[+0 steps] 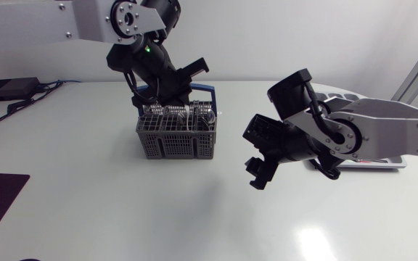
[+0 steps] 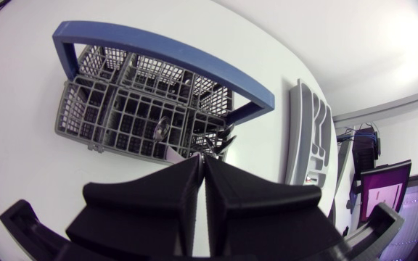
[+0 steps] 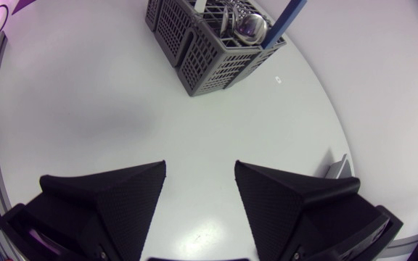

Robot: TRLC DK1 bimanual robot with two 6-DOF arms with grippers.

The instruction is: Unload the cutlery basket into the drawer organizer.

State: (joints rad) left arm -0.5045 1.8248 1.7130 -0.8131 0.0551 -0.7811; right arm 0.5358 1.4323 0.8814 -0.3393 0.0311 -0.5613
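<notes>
Head view: left jaws pressed together over basket (image 1: 176, 138) upper centre, perhaps pinching something thin; right jaws wide above desk (image 1: 85, 217), centre right.

One cutlery basket (image 1: 176, 138) with one blue handle (image 2: 158, 47) stands toward 11 o'clock on the tabletop (image 1: 85, 210). One drawer organizer (image 2: 307, 134) lies at 3 o'clock. There are two claws, the left claw (image 2: 202, 181) and the right claw (image 3: 200, 196). One spoon (image 3: 251, 27) shows plainly in the basket, but the remaining cutlery cannot be counted.
</notes>
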